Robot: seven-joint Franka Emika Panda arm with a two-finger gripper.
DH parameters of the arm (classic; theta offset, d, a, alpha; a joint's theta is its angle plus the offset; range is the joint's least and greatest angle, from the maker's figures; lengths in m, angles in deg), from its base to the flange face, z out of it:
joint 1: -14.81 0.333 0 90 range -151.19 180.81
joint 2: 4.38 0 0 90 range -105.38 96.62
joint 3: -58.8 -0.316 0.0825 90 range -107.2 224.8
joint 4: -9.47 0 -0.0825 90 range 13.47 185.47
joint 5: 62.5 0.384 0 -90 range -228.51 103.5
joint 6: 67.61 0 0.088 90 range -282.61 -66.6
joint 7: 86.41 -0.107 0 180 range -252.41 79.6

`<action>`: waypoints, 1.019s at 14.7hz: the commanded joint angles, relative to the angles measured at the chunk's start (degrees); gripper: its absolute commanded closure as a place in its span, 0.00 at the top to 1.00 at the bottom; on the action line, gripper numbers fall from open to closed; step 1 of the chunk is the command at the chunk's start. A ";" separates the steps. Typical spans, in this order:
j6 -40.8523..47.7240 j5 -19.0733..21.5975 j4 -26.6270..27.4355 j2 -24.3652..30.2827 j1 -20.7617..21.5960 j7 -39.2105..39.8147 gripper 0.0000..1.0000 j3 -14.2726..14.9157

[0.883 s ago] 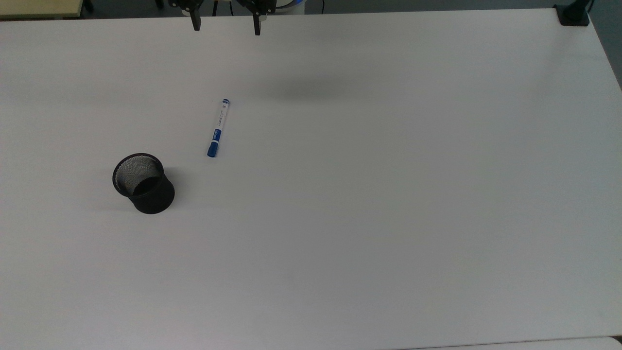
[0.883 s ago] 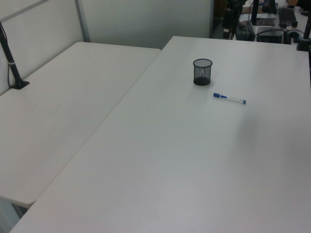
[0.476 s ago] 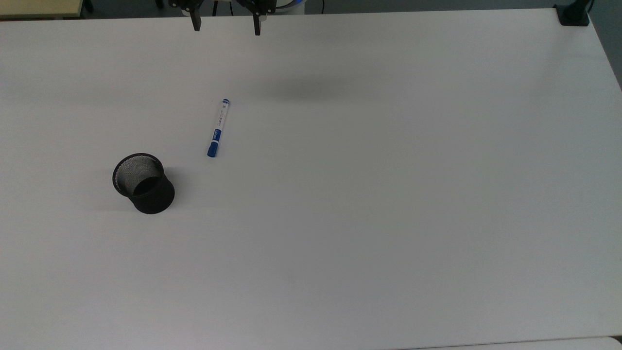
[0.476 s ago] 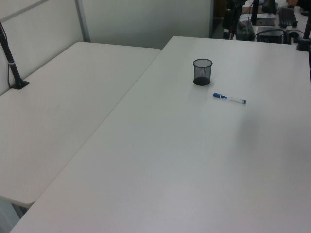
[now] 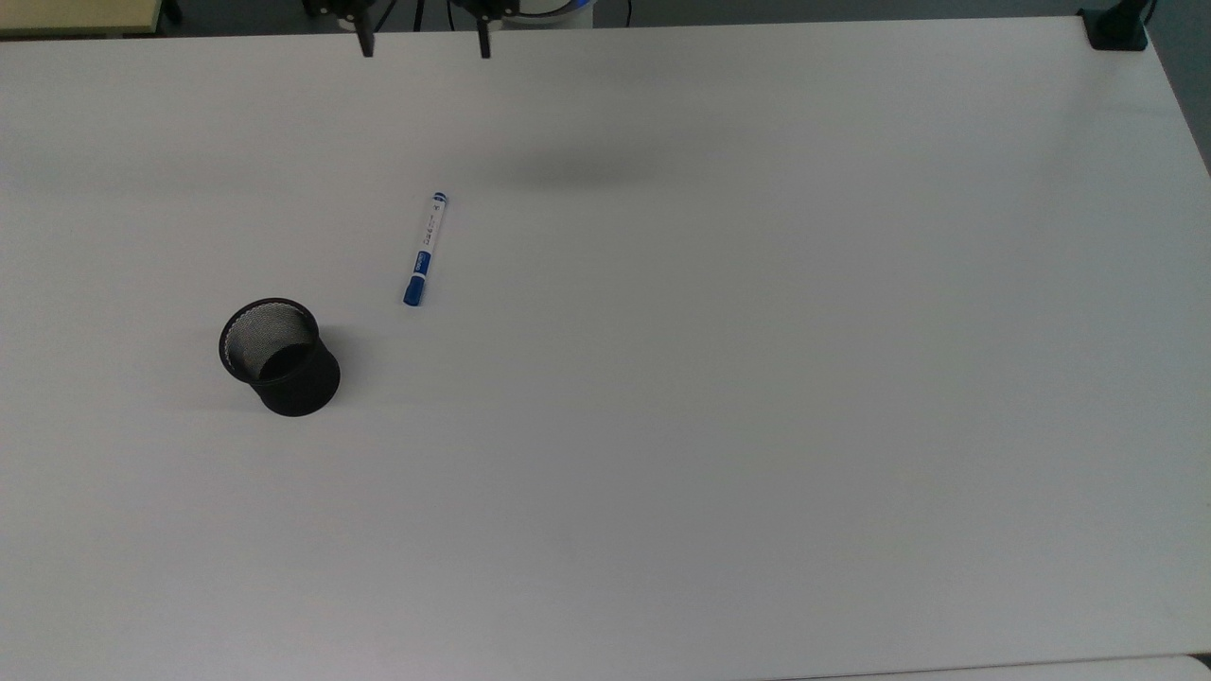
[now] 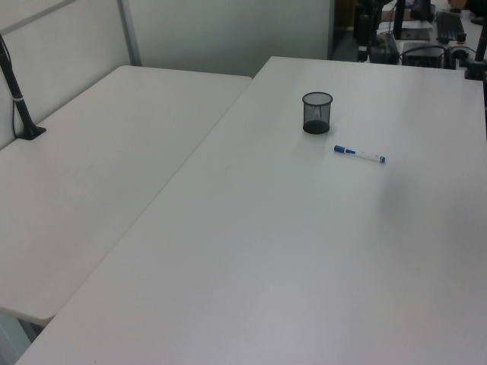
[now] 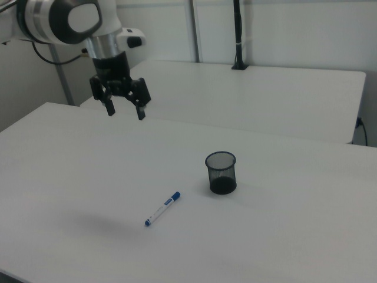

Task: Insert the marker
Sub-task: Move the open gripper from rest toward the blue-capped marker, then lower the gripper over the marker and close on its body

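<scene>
While gripper [image 7: 125, 111] hangs upper left of right view, fingers apart, marker [image 7: 162, 209] lies flat mid-table [image 7: 283, 236], near cup [image 7: 221, 173], not touching; wide bare surface around both.

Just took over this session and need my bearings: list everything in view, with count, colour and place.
marker: one, white barrel with blue cap, lying flat on the table, apart from the cup.
mesh cup: one, black, upright, open top, at the top view's left of the marker.
table: one, white, bearing both things.
second table: one, white, alongside, at the left view's left.
black post: one, standing on the second table's far edge.
gripper: one, black, open, high above the table, holding nothing.
</scene>
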 commanded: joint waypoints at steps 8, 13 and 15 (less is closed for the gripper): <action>-20.54 -6.28 17.66 -3.88 -4.85 1.84 1.00 0.09; -33.41 -6.36 20.94 -10.73 -4.94 -7.75 1.00 0.00; -35.51 -6.28 20.85 -13.19 -5.55 -9.34 0.91 0.00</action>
